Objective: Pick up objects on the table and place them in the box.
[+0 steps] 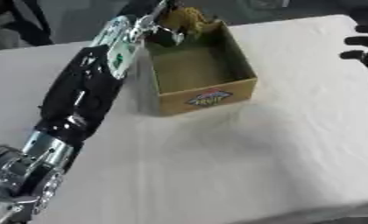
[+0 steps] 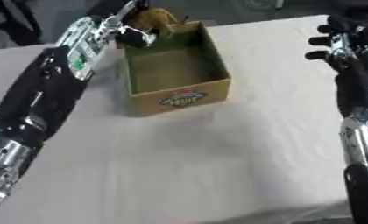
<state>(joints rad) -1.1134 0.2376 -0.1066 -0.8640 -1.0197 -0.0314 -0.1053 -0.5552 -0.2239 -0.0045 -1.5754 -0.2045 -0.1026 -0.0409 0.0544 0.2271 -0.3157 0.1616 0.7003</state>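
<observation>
One fuzzy yellow-brown soft toy (image 1: 189,18) clamped in left hand (image 1: 158,27) fingers, held right over far end of open brown cardboard box (image 1: 208,92). Straight down from there to box floor. Right hand (image 2: 342,46) well off to side, fingers spread, holding nothing.

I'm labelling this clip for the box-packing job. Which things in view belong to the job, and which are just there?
Part of the job:
- cardboard box
- yellow-brown object, held over the box's far end
- left hand, fingers curled round it

Just there:
- right hand, idle at the right edge
- white tablecloth
</observation>
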